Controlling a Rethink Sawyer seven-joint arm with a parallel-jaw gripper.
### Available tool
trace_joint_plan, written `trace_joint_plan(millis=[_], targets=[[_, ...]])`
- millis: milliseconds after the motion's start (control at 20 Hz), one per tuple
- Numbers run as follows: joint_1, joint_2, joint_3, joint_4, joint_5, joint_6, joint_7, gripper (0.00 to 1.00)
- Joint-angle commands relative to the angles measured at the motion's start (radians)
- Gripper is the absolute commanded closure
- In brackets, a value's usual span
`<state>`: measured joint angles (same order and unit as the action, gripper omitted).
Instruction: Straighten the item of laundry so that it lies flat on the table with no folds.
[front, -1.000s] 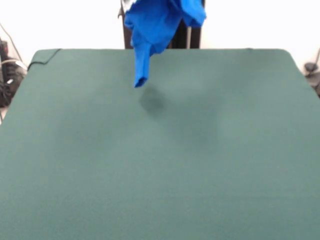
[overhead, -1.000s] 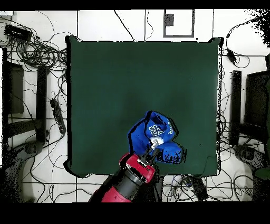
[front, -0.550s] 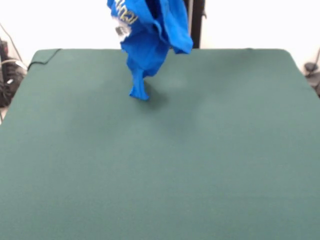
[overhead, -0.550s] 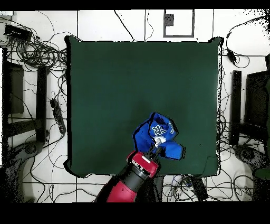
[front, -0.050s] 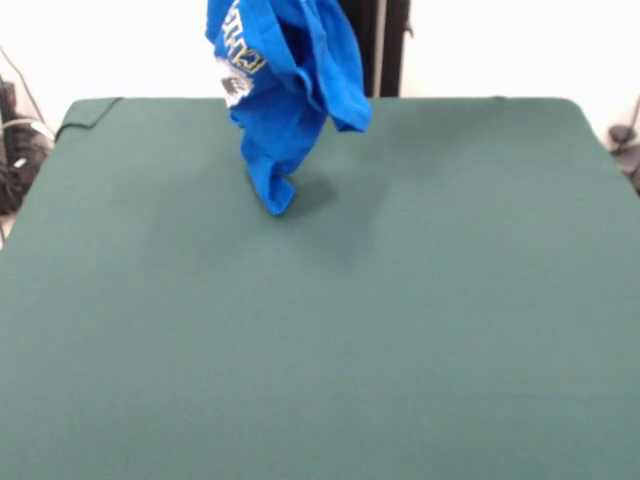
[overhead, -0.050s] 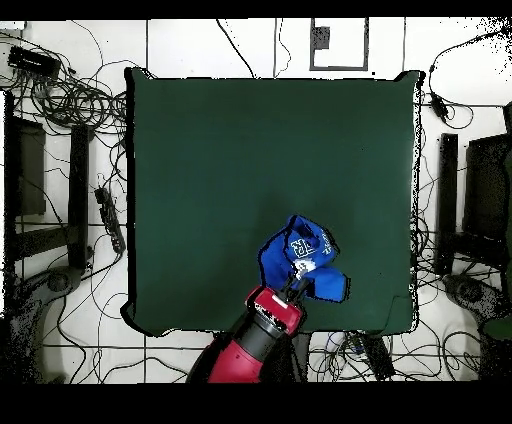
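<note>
Hanging bunched from above at 12 o'clock in the front view, the shirt (front, -0.050s: 283, 75) just touches the table (front, -0.050s: 400, 330) with its lowest tip, so it can drape out. Overhead, the gripper (overhead, -0.050s: 297, 283) pinches the shirt at about 6 o'clock, near the table's edge.

The dark green table (front, -0.050s: 420, 330) bears only the T-shirt's (front, -0.050s: 285, 90) hanging tip.

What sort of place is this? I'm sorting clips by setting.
Probably a robotics lab: a green felt table, loose cables across the tiled floor, and a red robot arm holding up a blue T-shirt.
</note>
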<state>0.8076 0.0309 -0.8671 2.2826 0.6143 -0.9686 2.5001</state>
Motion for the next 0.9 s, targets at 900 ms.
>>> trace_joint_plan(millis=[900], targets=[[-0.063, -0.133, 0.13, 0.015, 0.126, -0.127, 0.27, 1.0]])
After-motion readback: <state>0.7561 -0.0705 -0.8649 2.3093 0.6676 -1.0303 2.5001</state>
